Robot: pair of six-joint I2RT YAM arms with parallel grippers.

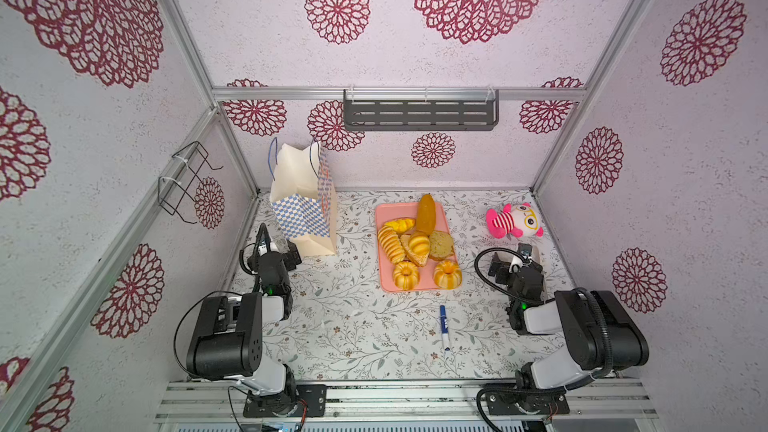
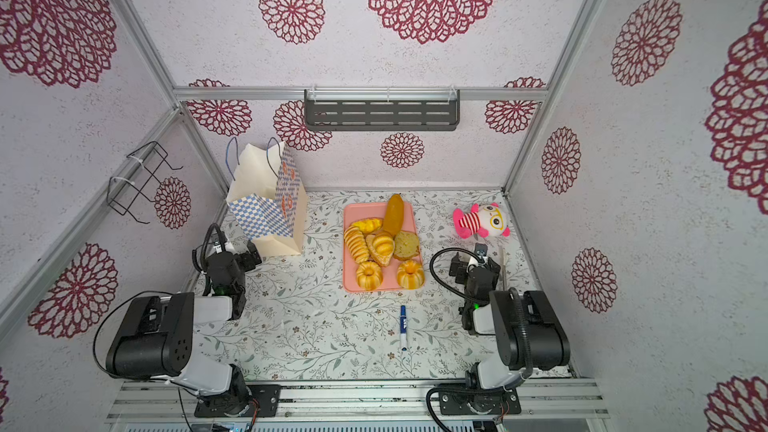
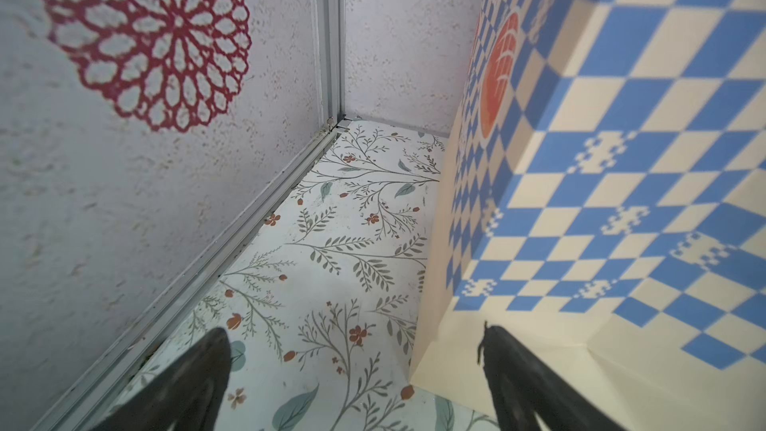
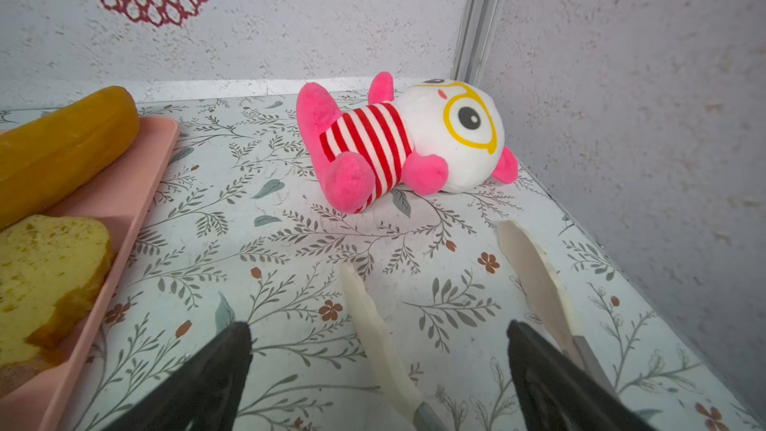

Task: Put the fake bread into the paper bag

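Observation:
Several pieces of fake bread lie on a pink tray [image 1: 419, 287] in both top views: a long loaf [image 1: 426, 214], a ridged loaf [image 1: 390, 244], a bun [image 1: 440, 244] and two ring cakes [image 1: 405, 275] among them. The paper bag [image 1: 303, 201] stands upright at the back left, mouth open. My left gripper [image 3: 353, 331] is open and empty, low beside the paper bag [image 3: 601, 159] at its base. My right gripper [image 4: 378, 326] is open to the right of the tray [image 4: 136, 201], holding nothing. The long loaf [image 4: 62, 147] and bun [image 4: 45, 267] show at the edge of the right wrist view.
Cream-tipped tongs [image 4: 534, 267] lie on the table under my right gripper. A pink striped plush toy [image 1: 514, 221] lies at the back right corner. A blue marker [image 1: 444, 326] lies in front of the tray. Walls close in on three sides.

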